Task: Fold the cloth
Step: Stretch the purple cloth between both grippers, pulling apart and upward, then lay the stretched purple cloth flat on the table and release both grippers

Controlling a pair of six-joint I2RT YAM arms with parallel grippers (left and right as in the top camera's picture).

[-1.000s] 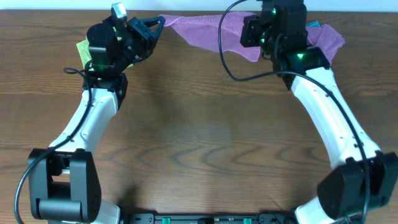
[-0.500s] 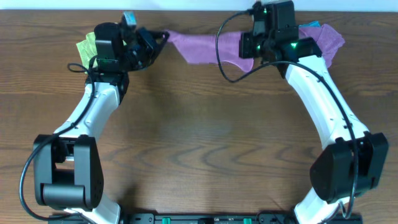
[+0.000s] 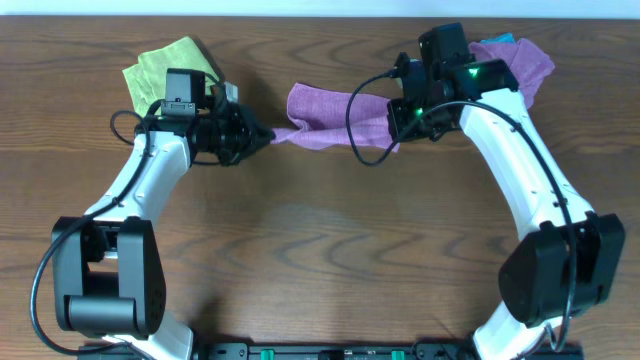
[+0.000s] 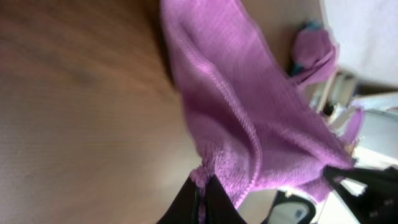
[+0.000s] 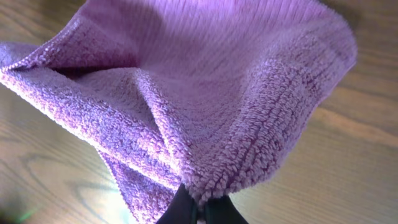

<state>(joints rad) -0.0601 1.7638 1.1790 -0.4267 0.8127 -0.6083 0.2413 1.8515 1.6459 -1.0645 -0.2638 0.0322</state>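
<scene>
The brown wood-grain table (image 3: 320, 250) lay mostly bare, with the cloth (image 3: 325, 115) hanging in the 12 o'clock part of the overhead view, strung between the two arms. The left gripper (image 3: 268, 137) was clenched on its 9 o'clock corner, drawn out to a thin point; the right gripper (image 3: 400, 125) was pinched tight on a bunched edge at 3 o'clock, as the right wrist view showed.

The cloth looked light, limp and fuzzy — it sagged and puckered between the holds, so it would likely drape rather than keep a crease. Corners or hems seemed the best places to take it, since the pile should give the fingers good purchase.

A lime-green cloth (image 3: 165, 65) sat at 10 o'clock behind the left arm. At 1 o'clock lay a purple heap (image 3: 525, 60) with a blue scrap (image 3: 500, 40) — whether that purple was a separate cloth could not be told. The right arm's black cable (image 3: 355, 130) looped over the cloth and might snag it.
</scene>
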